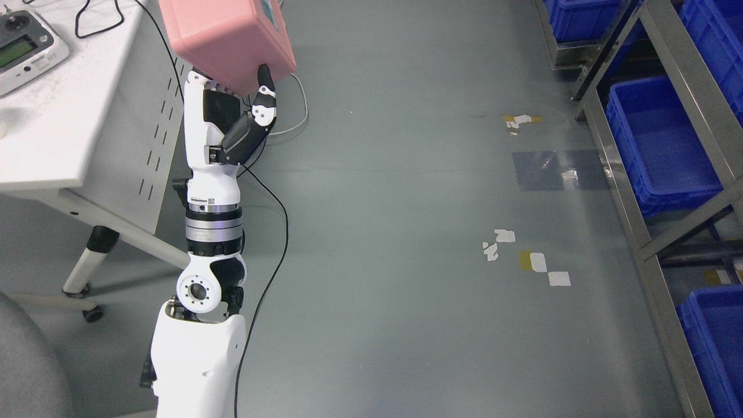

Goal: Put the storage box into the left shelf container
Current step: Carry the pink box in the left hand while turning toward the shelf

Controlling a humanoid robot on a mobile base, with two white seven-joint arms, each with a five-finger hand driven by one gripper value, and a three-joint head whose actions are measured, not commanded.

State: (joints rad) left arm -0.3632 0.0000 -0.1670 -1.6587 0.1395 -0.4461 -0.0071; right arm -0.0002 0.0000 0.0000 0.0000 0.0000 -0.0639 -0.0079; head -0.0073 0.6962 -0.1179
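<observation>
I see even, cool overhead light, soft shadows under the white table point(69, 139), a mild glare patch on the floor point(545, 165), and sharp focus throughout.

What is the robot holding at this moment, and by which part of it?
The left hand holds the pink storage box from underneath, its thumb pressed against the lower side.

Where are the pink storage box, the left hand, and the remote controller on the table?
pink storage box point(223, 38), head view, underside face
left hand point(229, 119), head view, palm
remote controller point(23, 52), head view, screen area
</observation>
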